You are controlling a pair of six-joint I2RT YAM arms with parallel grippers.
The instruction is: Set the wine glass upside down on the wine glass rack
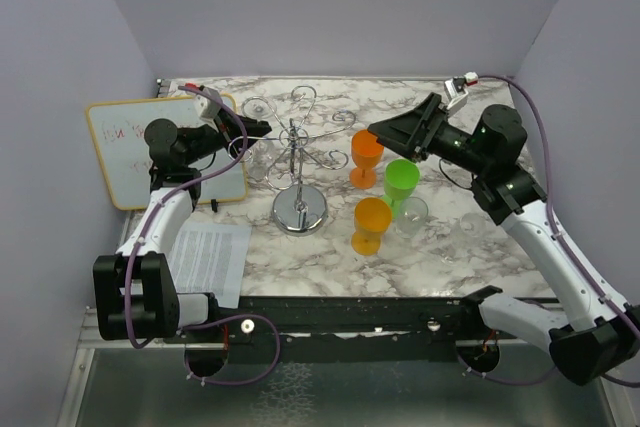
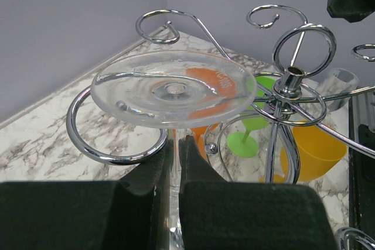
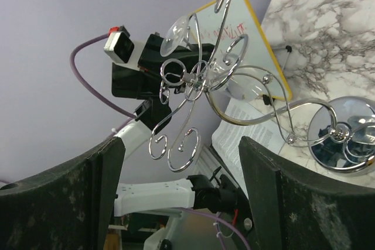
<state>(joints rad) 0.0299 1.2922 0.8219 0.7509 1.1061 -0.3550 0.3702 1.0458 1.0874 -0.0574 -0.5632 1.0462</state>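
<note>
The clear wine glass is upside down, its round foot [image 2: 174, 89] on top and its stem [image 2: 174, 162] between my left fingers. My left gripper [image 2: 176, 144] is shut on that stem, at the left side of the chrome wine glass rack [image 1: 298, 162]. The foot sits just above a looping rack arm [image 2: 111, 144]; I cannot tell whether it rests on the arm. In the top view the left gripper [image 1: 262, 129] is beside the rack's arms. My right gripper [image 1: 385, 132] is open and empty, right of the rack and pointing at it [image 3: 199, 80].
Two orange glasses [image 1: 366, 157] [image 1: 371, 224], a green glass [image 1: 401, 182] and a clear glass [image 1: 412, 215] stand right of the rack's disc base [image 1: 299, 212]. A whiteboard [image 1: 165, 152] and a printed sheet [image 1: 210, 257] lie at the left.
</note>
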